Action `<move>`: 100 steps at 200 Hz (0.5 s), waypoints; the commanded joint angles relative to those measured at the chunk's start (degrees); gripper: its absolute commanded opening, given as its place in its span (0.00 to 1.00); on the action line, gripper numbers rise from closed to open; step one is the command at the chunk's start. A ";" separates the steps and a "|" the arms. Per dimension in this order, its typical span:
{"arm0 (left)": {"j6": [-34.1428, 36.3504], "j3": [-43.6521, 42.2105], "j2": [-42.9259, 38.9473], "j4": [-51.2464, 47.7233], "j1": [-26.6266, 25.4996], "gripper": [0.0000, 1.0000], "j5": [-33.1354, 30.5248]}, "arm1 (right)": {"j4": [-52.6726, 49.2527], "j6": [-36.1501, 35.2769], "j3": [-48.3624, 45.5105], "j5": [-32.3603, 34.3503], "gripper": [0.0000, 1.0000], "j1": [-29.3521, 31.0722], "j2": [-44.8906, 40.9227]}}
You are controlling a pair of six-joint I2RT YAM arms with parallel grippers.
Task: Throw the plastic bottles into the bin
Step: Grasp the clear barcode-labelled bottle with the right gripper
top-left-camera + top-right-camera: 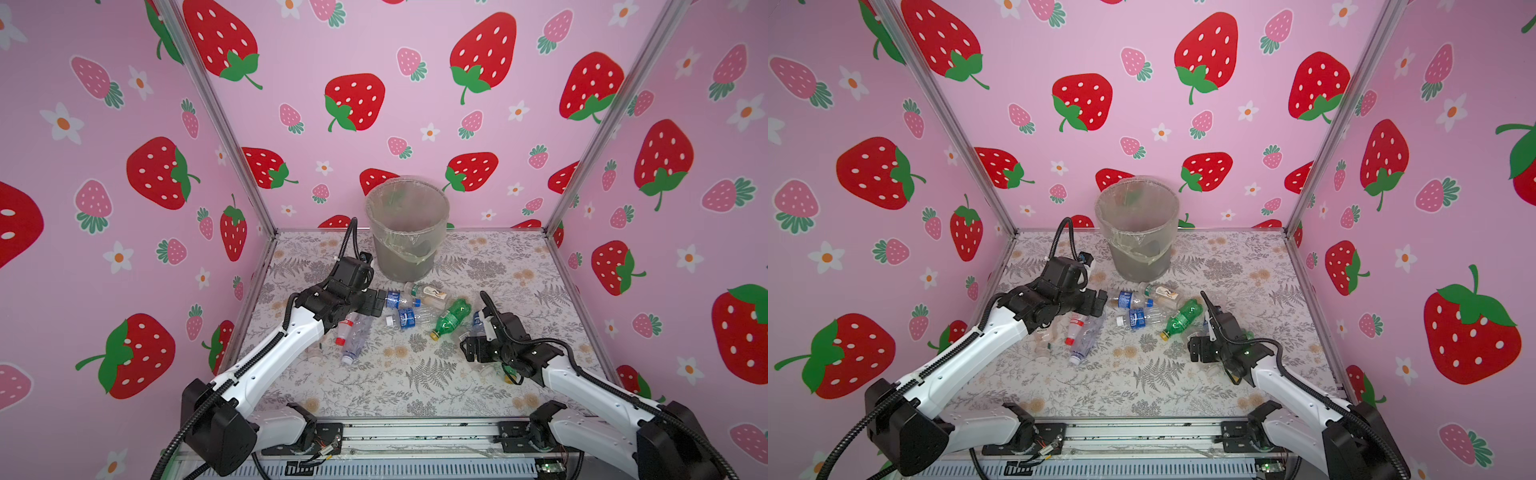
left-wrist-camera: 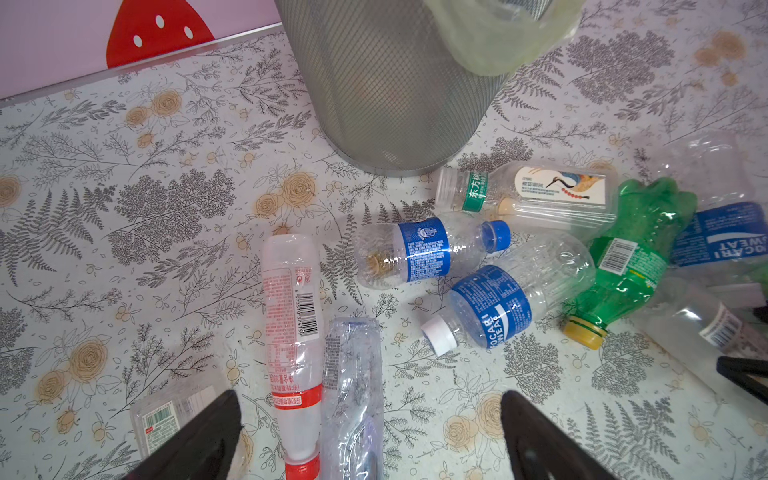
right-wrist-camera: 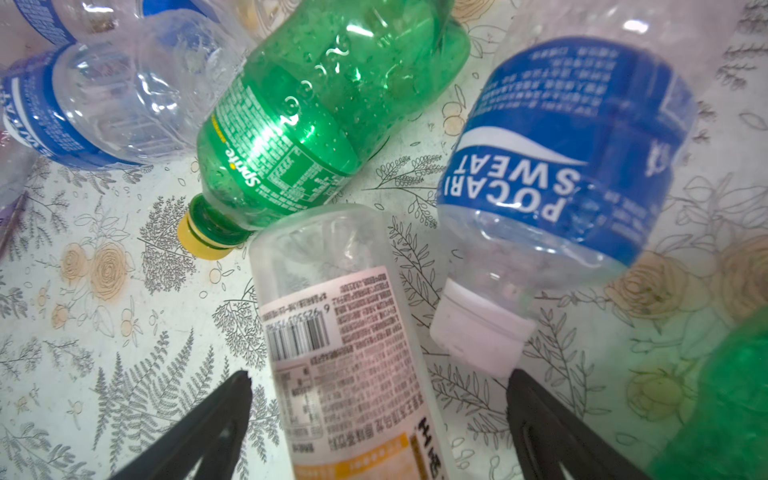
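The grey bin (image 1: 407, 232) (image 2: 386, 91) stands at the back centre, lined with a clear bag. Several plastic bottles lie on the floral table before it, among them a green one (image 1: 453, 318) (image 3: 316, 120) and blue-labelled ones (image 2: 424, 249) (image 3: 561, 166). My left gripper (image 1: 380, 301) (image 2: 370, 399) is open above a red-capped bottle (image 2: 291, 332) and a crushed clear bottle (image 2: 353, 395). My right gripper (image 1: 469, 347) (image 3: 378, 386) is open, its fingers on either side of a clear bottle with a white and orange label (image 3: 353, 353).
Pink strawberry walls (image 1: 124, 166) with metal corner posts (image 1: 232, 133) close the table on three sides. The arms' mounting rail (image 1: 415, 432) runs along the front edge. A small clear bottle (image 2: 166, 415) lies beside my left gripper's finger.
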 commanded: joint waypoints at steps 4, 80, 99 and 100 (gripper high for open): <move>0.73 2.27 -1.24 -1.13 -0.17 0.99 -1.16 | 1.17 1.30 -1.00 -1.27 0.96 0.30 -0.14; 0.54 2.18 -1.14 -1.06 -0.13 0.99 -0.74 | 2.57 2.57 -2.70 -1.67 0.86 1.77 0.50; 0.46 2.18 -1.14 -1.02 -0.13 0.99 -0.69 | 3.33 3.06 -3.17 -1.85 0.82 2.30 0.56; 0.49 2.18 -1.14 -1.03 -0.13 0.99 -0.72 | 3.35 3.06 -3.19 -1.85 0.82 2.31 0.61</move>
